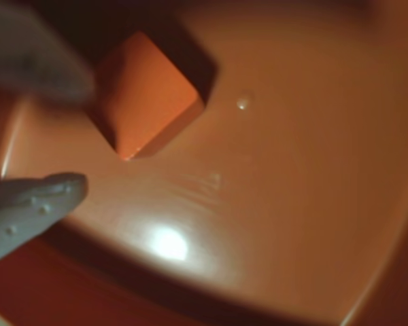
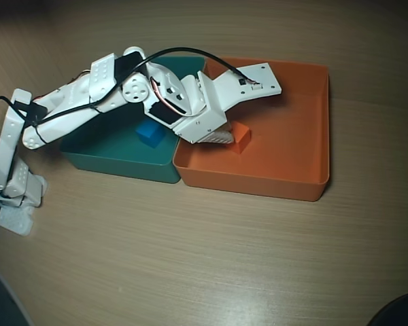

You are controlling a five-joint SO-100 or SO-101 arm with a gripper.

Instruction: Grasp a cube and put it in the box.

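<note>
Cube rests on the floor of the orange box, near its left wall in the overhead view. Your gripper gapes empty beside it; lift straight, or a finger could drag it.

No text, label, brand, number or sign can be read in either the wrist view or the overhead view. The arm's white parts, both boxes and the wooden surface carry no legible marking.
</note>
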